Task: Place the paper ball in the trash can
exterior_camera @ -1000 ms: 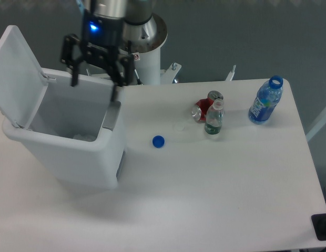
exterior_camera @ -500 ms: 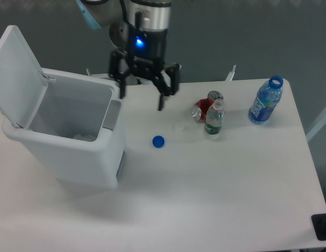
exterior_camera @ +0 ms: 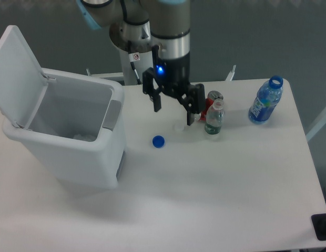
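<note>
Our gripper (exterior_camera: 173, 116) hangs over the table (exterior_camera: 221, 178) with its two black fingers (exterior_camera: 157, 100) spread wide apart and nothing between them. A blue light glows on the wrist above. Just below the fingertips we see a small flat whitish cap (exterior_camera: 179, 127) on the table, and a little further toward the bin lies a blue bottle cap (exterior_camera: 158, 141). Right beside the gripper's other finger stand a crushed red can (exterior_camera: 205, 107) and a small clear bottle (exterior_camera: 214, 118) with a green label, touching or nearly touching each other. A blue water bottle (exterior_camera: 265, 101) stands well apart near the far table edge. The trash can (exterior_camera: 73, 157) sits at the other side with its lid flipped open. Inside, at the bottom, we make out a pale crumpled shape, the paper ball (exterior_camera: 84, 137), though it is faint against the white wall.
</note>
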